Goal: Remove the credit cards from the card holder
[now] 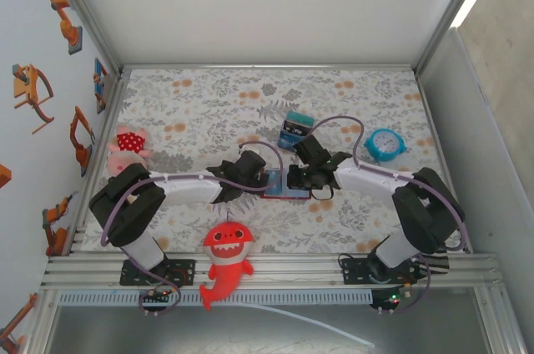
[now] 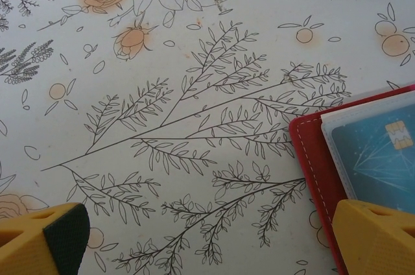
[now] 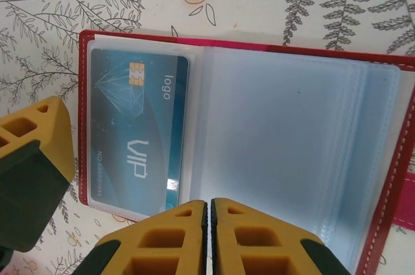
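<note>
The dark red card holder lies open and flat on the flowered cloth between both arms. A teal credit card marked VIP sits in the clear sleeve of its left half; the bluish sleeves of the right half look bare. My right gripper is shut, its tips together over the near edge of the holder by the fold, with nothing visible between them. My left gripper stands wide open at the holder's left side, one finger over the red edge beside the card.
A teal-blue-black striped block stands just behind the grippers. A blue alarm clock is at the right, a pink plush toy at the left edge, a red shark toy at the front rail.
</note>
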You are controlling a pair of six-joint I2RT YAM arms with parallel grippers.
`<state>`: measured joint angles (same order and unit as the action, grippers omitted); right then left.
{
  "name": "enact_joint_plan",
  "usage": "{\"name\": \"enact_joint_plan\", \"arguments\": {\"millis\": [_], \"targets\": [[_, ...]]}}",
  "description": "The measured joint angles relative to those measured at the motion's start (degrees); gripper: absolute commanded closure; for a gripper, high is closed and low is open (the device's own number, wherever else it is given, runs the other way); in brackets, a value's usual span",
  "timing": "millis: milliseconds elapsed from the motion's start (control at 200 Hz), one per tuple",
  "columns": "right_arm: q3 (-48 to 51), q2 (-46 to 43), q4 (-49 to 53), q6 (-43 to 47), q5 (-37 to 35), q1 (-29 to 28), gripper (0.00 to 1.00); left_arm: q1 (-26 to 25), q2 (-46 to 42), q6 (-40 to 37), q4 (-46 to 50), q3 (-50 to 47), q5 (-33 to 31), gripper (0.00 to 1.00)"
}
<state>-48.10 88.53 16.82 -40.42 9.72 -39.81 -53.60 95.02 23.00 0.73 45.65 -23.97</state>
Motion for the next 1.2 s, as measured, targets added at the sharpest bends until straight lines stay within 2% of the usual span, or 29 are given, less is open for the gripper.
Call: {"name": "enact_joint_plan", "arguments": {"millis": [406,706,1197], "targets": [[-1.6,2.1,-1.3,-0.8,1.7,0.0,0.9,-0.2,1.4,0.0,0.2,0.0,-0.4,0.03],[-1.9,4.4,-2.5,-2.4,3.5,-0.3,0.81,-0.7,1.8,0.0,0.3,0.0,-0.9,0.03],[-4.9,7.8,-3.4,-2.9,4.4,-0.9,0.8,-1.1,1.9,0.0,0.4,0.0,-1.9,0.03]]}}
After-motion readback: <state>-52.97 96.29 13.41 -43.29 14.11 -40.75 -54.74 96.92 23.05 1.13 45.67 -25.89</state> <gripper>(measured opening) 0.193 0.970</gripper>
